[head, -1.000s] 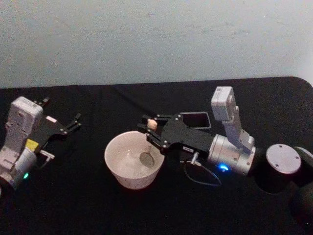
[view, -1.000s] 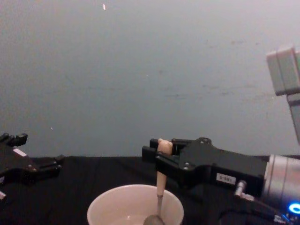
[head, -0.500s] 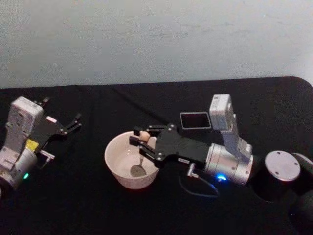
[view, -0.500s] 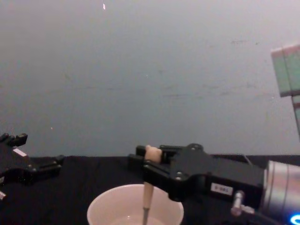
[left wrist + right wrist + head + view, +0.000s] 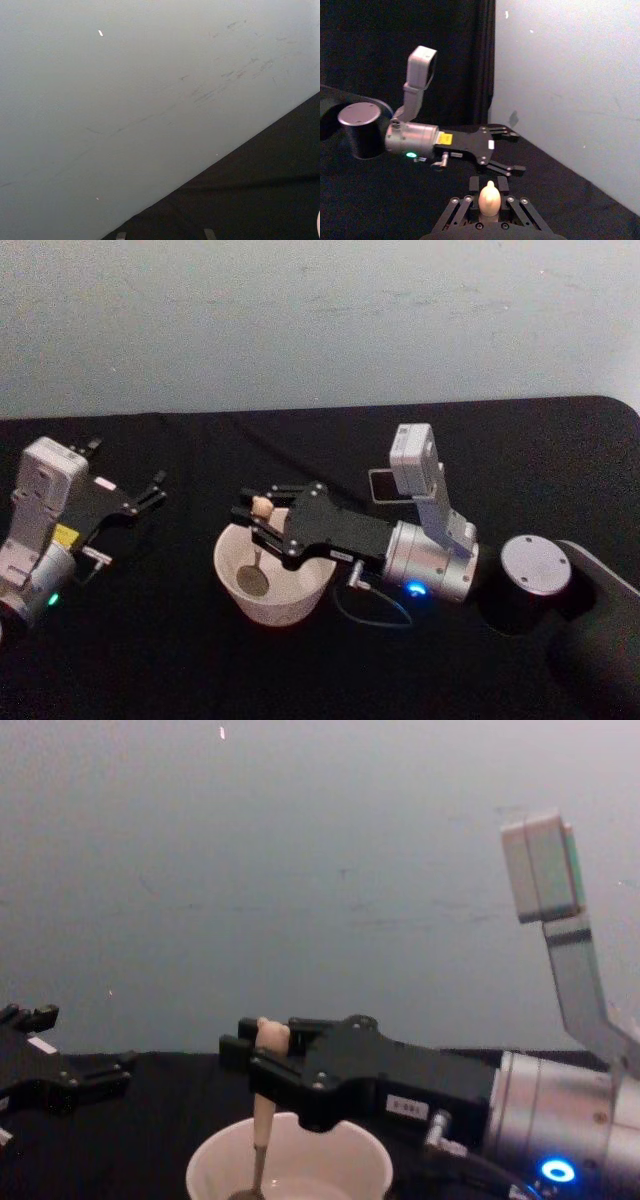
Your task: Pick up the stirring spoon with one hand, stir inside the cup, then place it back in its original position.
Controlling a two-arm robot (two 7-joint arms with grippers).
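Observation:
My right gripper [image 5: 260, 514] reaches over the off-white cup [image 5: 232, 590] and is shut on the stirring spoon [image 5: 256, 562], holding it near its beige knob. The spoon hangs into the cup with its grey bowl low at the cup's left side. In the chest view the right gripper [image 5: 268, 1054] holds the spoon [image 5: 262, 1105] upright above the cup [image 5: 330, 1165]. The knob [image 5: 489, 200] sits between the right gripper's fingers in the right wrist view. The dark square holder [image 5: 378, 486] stands behind the arm, partly hidden. My left gripper [image 5: 150, 490] rests open at the far left.
A black cloth covers the table [image 5: 150, 660]. A pale wall rises behind it. The right arm's silver wrist [image 5: 430, 565] and its cable lie right of the cup. The left arm [image 5: 465, 145] shows across the table in the right wrist view.
The right gripper has carried the spoon leftward across the cup, from its right side to its left side. The left arm has not moved.

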